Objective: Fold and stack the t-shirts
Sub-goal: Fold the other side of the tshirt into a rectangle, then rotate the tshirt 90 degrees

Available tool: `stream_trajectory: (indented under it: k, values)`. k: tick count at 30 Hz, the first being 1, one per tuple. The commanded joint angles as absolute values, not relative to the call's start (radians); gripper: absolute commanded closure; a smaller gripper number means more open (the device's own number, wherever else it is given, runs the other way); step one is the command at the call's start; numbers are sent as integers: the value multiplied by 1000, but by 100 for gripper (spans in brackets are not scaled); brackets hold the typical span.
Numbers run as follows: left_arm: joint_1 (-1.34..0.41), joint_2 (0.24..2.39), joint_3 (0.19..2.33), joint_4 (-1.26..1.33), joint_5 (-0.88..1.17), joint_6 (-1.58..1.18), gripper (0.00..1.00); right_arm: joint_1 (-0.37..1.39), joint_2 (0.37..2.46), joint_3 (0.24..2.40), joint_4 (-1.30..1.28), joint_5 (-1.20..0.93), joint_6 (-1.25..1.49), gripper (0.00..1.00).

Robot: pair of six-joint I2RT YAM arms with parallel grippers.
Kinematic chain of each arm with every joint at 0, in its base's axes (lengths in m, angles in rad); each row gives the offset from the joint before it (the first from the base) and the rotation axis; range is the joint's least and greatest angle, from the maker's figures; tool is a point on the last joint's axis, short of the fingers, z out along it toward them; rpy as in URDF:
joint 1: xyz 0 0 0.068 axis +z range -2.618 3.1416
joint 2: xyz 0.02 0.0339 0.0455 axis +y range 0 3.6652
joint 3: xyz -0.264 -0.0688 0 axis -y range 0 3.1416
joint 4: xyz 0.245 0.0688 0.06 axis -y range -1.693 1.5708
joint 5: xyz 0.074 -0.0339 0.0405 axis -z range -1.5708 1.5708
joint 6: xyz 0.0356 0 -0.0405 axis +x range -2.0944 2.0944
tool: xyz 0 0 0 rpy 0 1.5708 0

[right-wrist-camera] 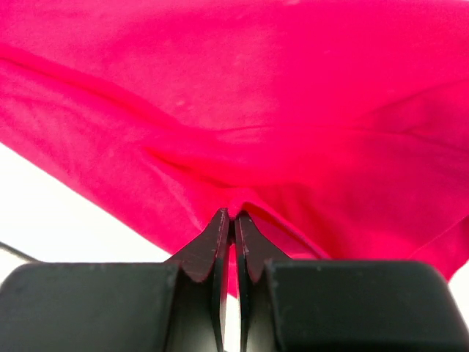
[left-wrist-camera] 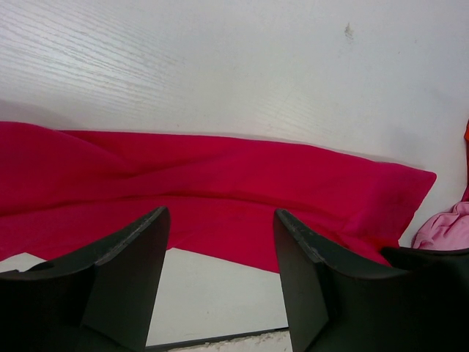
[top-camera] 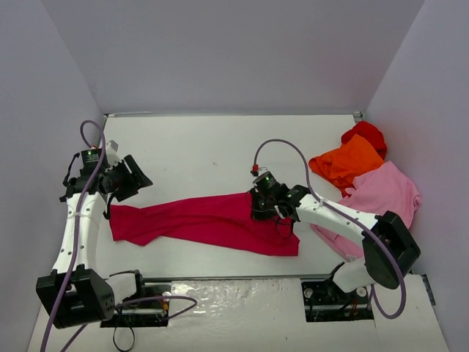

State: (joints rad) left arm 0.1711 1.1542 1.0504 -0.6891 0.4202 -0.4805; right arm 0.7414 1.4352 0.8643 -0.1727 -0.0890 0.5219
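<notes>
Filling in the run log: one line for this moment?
right gripper: shut on crimson t-shirt | left gripper: open, empty | fold: not done

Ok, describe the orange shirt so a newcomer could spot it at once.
Go to the far right corner of the table, where three shirts lie heaped. The orange t-shirt lies between the red t-shirt farther back and the light pink t-shirt nearer; it alone is orange.

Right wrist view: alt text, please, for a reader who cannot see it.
The right gripper is shut, pinching a small fold of the crimson-magenta t-shirt, whose cloth fills most of the view. White table shows at lower left.
</notes>
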Motion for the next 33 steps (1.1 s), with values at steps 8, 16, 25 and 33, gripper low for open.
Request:
stream_trajectory:
  k: [8, 16, 25, 33]
  values:
    - [159, 1183, 1061, -608, 445, -460, 45, 1001, 1414, 885, -207, 37, 741, 100]
    - [154, 1224, 1039, -570, 498, -442, 45, 1299, 1424, 882, -214, 153, 1005, 74]
    - [146, 1205, 1040, -568, 522, -445, 45, 1263, 1373, 936, -306, 347, 974, 45]
    - [137, 1190, 1061, -593, 506, -451, 45, 962, 1405, 867, -302, 292, 754, 50]
